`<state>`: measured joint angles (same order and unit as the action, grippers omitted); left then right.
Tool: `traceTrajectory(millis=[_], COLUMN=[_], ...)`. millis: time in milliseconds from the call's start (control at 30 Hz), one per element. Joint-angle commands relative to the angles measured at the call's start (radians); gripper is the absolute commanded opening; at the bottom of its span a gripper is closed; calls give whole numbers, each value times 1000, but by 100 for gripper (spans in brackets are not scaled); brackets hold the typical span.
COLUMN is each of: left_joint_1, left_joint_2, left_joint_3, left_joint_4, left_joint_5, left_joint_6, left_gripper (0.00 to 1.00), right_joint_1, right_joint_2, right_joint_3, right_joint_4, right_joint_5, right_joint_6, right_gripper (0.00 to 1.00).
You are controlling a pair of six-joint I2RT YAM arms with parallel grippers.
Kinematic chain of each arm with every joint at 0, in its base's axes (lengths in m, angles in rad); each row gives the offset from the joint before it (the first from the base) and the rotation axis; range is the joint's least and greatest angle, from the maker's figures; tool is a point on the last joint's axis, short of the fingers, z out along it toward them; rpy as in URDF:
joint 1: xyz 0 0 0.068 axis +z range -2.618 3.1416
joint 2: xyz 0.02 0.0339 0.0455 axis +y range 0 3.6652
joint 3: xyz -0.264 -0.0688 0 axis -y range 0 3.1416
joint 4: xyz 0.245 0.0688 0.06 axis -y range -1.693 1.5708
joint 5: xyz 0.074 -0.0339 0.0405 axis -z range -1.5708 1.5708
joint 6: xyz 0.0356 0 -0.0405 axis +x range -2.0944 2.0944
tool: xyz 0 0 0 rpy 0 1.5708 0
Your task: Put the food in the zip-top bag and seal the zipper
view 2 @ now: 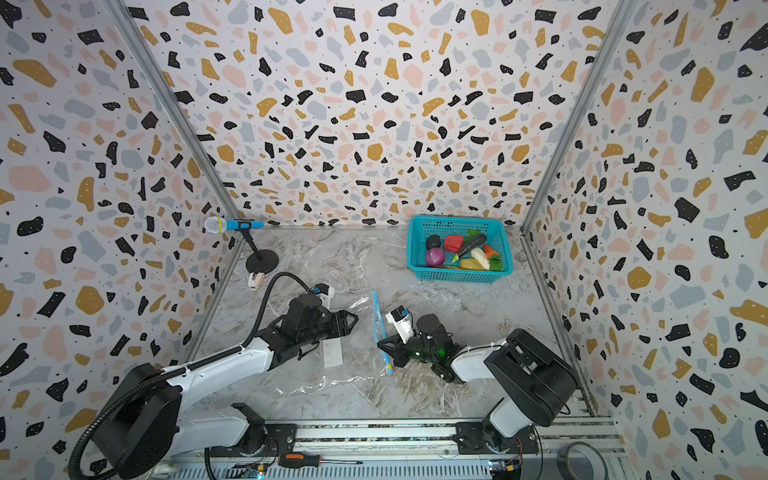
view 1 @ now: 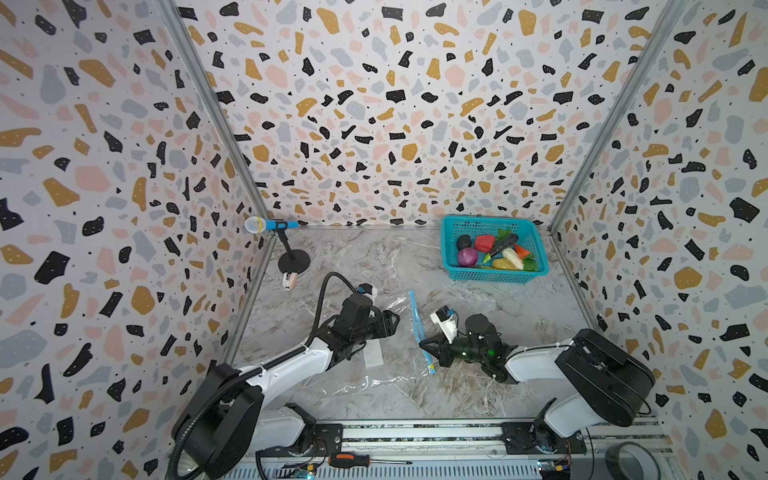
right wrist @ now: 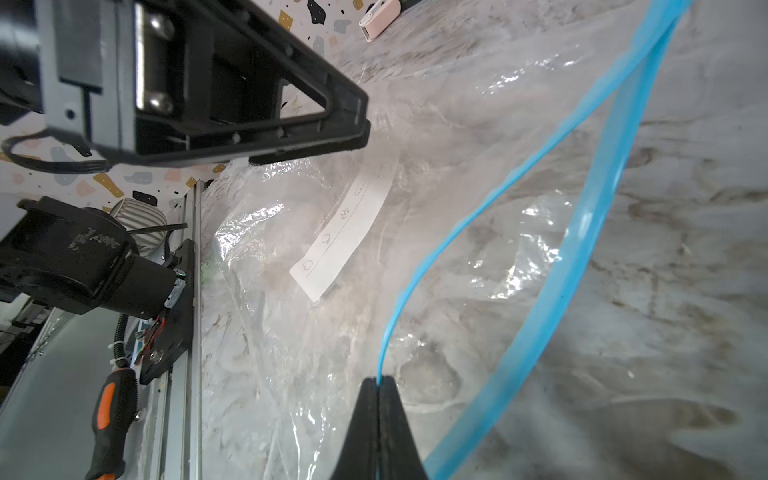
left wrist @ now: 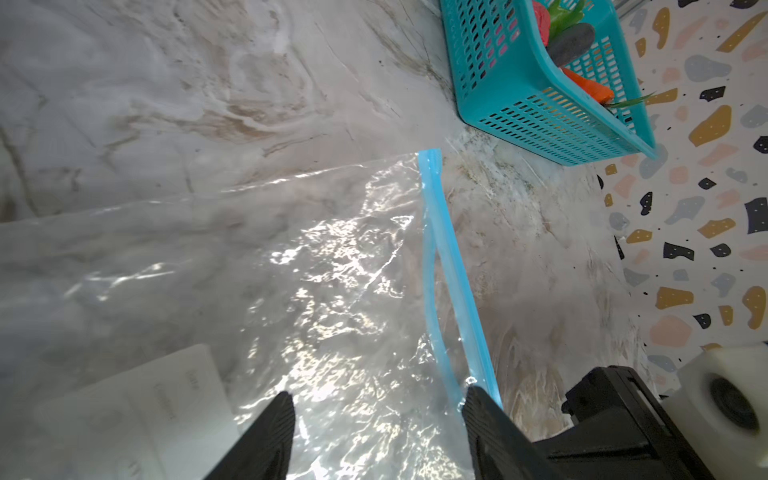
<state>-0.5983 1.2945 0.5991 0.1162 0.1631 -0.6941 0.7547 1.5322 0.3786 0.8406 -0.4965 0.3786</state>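
With right jaws pinching one lip of the zipper (right wrist: 579,232) and left jaws spread over the bag (left wrist: 291,270), lift slowly, hold the mouth wide.

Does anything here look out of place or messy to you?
Nothing is spilled or damaged; the food all sits in the teal basket. Stray items: a screwdriver lies on the front rail, and a small pink gadget lies by the microphone stand.
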Motion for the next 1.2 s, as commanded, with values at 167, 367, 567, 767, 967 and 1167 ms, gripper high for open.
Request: traceTrajectory(millis=[167,367,567,767,967,1167], left_joint_1=[-63,-79,-89,-98,-98,-100], left_joint_2=[105,140,179,209,222,232], left_joint_3=[139,181,213,238,256,277], left_joint_4=[-25,-55,-105,-166,-195,-213], left_joint_5=[30,30,41,39,43,52], left_joint_6=[26,36,51,73,85,96], left_gripper=[67,66,57,53,43,28], right_joint_1=[65,97,110,119,130,135], right_joint_2=[19,45,65,75,85,91], right_joint_3=[-3,11,26,35,43,52], right_joint_4=[110,126,140,147,156,155], right_joint_5=[157,211,244,267,291,298], right_joint_6=[-91,-114,-122,-128,-139,-149], right_gripper=[0,0,0,0,0,0])
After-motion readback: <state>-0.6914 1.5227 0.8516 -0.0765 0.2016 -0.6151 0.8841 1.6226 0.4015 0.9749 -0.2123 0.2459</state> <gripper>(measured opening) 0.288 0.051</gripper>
